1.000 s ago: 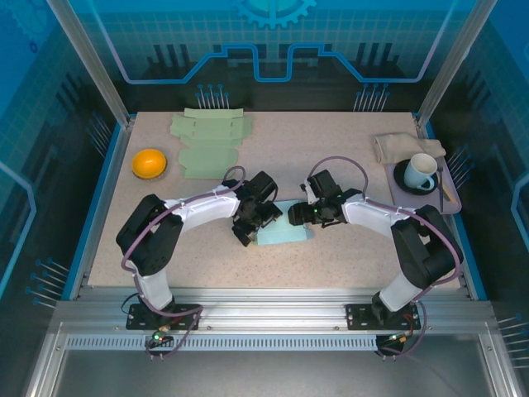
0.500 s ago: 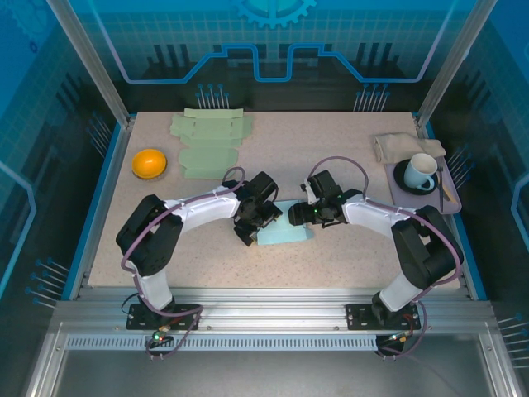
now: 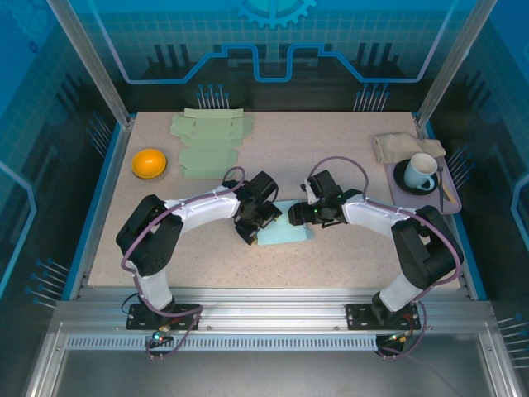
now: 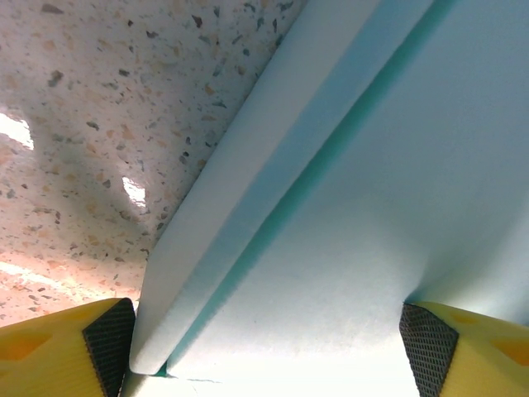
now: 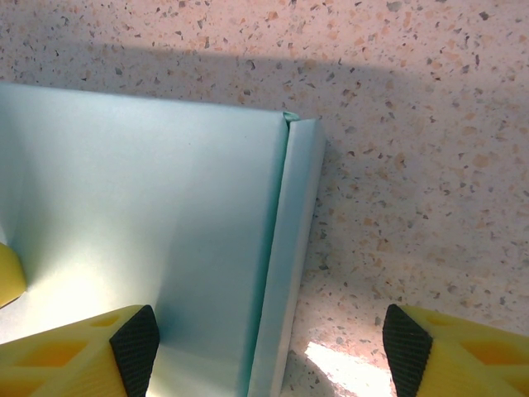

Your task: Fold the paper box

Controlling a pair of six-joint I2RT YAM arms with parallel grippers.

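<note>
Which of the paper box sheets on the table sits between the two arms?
The light blue paper box, partly folded at mid-table. The two pale green sheets lie flat at the far left, away from both arms.

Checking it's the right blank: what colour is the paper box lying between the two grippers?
The paper box is a plain pale blue-green, seen best in the right wrist view.

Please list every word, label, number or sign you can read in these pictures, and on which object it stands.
No readable text anywhere.
The light blue paper box is plain.
No print is visible on the mug.
The back wall carries a gear emblem, without letters.
</note>
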